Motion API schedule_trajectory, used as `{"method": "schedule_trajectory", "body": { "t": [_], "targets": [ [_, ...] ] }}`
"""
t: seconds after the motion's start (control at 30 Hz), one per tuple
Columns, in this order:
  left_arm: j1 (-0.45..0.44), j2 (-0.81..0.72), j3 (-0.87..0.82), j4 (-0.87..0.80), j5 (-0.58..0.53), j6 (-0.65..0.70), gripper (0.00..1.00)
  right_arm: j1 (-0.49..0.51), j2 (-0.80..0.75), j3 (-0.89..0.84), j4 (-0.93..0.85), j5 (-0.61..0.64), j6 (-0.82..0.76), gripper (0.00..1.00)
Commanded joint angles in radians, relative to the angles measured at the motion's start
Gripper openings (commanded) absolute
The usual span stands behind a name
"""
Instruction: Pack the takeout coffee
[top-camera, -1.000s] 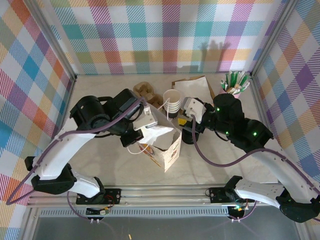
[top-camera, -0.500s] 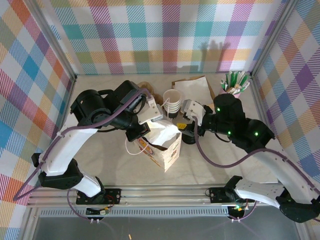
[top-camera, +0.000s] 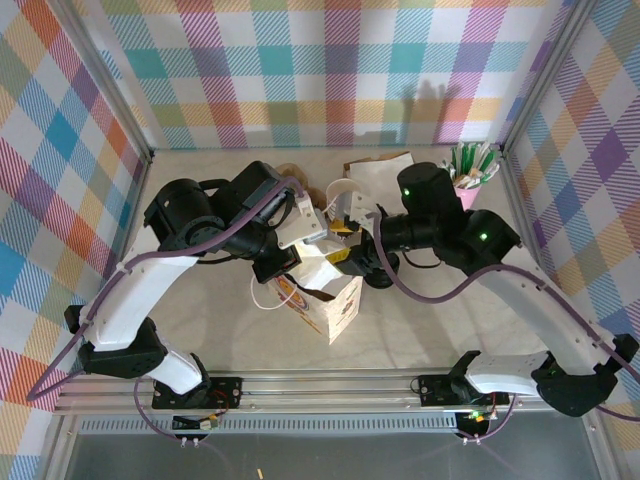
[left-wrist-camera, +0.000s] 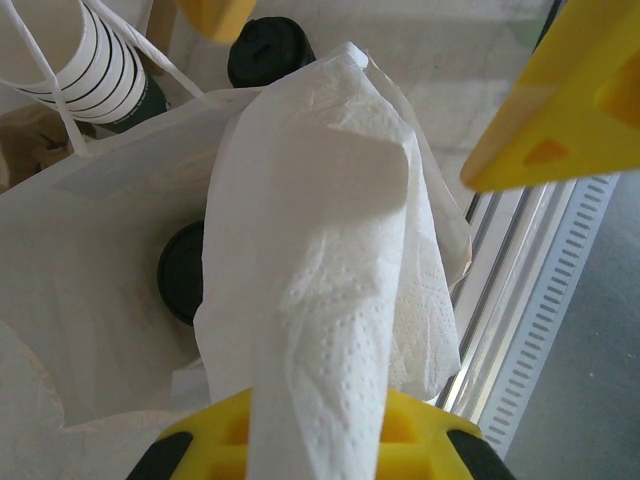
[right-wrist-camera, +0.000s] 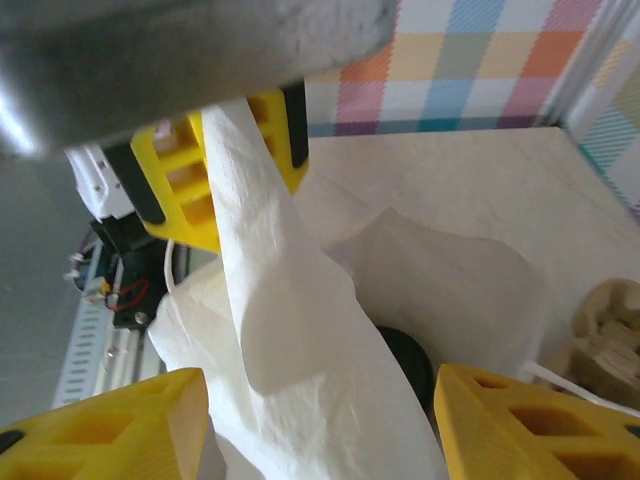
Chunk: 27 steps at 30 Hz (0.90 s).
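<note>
From above, the left gripper (top-camera: 308, 248) is pinched on a white napkin (top-camera: 322, 268) over the mouth of the paper bag (top-camera: 335, 305), while the right gripper (top-camera: 343, 243) is open around the napkin. The left wrist camera shows the napkin clamped between its fingers (left-wrist-camera: 215, 435) and the takeout coffee (left-wrist-camera: 183, 272) inside the bag, at the napkin's 9 o'clock. In the right wrist view its fingers (right-wrist-camera: 530, 420) straddle the napkin, the coffee's lid at 5 o'clock.

The takeout coffee (left-wrist-camera: 183, 272) stands inside the white paper bag (left-wrist-camera: 100, 215), its black lid showing.
</note>
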<state>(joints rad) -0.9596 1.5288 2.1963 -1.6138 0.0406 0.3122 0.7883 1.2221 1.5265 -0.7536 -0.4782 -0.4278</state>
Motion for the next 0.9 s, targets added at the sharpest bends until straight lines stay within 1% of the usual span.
{"method": "schedule_trajectory", "body": {
  "t": [0.0, 0.17, 0.27, 0.37, 0.47, 0.63, 0.67, 0.7, 0.77, 0.8, 0.83, 0.87],
  "targets": [
    [0.0, -0.018, 0.019, -0.176, -0.003, 0.023, 0.06, -0.003, 0.02, -0.016, 0.085, -0.105, 0.048, 0.61],
    [-0.001, -0.049, -0.018, -0.177, 0.001, 0.036, 0.06, -0.003, 0.056, -0.021, 0.126, -0.145, 0.058, 0.61],
    [-0.001, -0.054, -0.021, -0.177, -0.002, 0.037, 0.06, -0.003, 0.083, 0.0, 0.117, -0.19, 0.062, 0.57],
    [-0.001, -0.059, -0.019, -0.177, -0.007, 0.036, 0.06, -0.003, 0.098, 0.007, 0.109, -0.227, 0.066, 0.48],
    [-0.001, -0.068, -0.02, -0.177, -0.013, 0.036, 0.06, -0.003, 0.118, 0.033, 0.064, -0.248, 0.049, 0.38],
    [-0.001, -0.083, -0.014, -0.176, -0.035, 0.021, 0.09, -0.003, 0.149, 0.082, -0.006, -0.264, 0.023, 0.11],
    [-0.001, -0.088, -0.012, -0.176, -0.042, 0.016, 0.11, -0.003, 0.151, 0.084, -0.005, -0.269, 0.025, 0.06],
    [-0.001, -0.094, -0.009, -0.177, -0.053, 0.011, 0.16, -0.003, 0.152, 0.082, 0.004, -0.275, 0.034, 0.0],
    [-0.001, -0.107, -0.005, -0.176, -0.076, -0.003, 0.34, -0.003, 0.148, 0.067, 0.041, -0.282, 0.058, 0.0],
    [-0.002, -0.116, -0.004, -0.177, -0.087, -0.013, 0.46, -0.003, 0.144, 0.051, 0.07, -0.285, 0.073, 0.0],
    [-0.001, -0.127, -0.006, -0.176, -0.106, -0.026, 0.55, -0.003, 0.137, 0.036, 0.103, -0.286, 0.09, 0.0],
    [-0.001, -0.139, -0.012, -0.177, -0.13, -0.039, 0.61, -0.004, 0.129, 0.017, 0.138, -0.287, 0.113, 0.0]
  ]
}}
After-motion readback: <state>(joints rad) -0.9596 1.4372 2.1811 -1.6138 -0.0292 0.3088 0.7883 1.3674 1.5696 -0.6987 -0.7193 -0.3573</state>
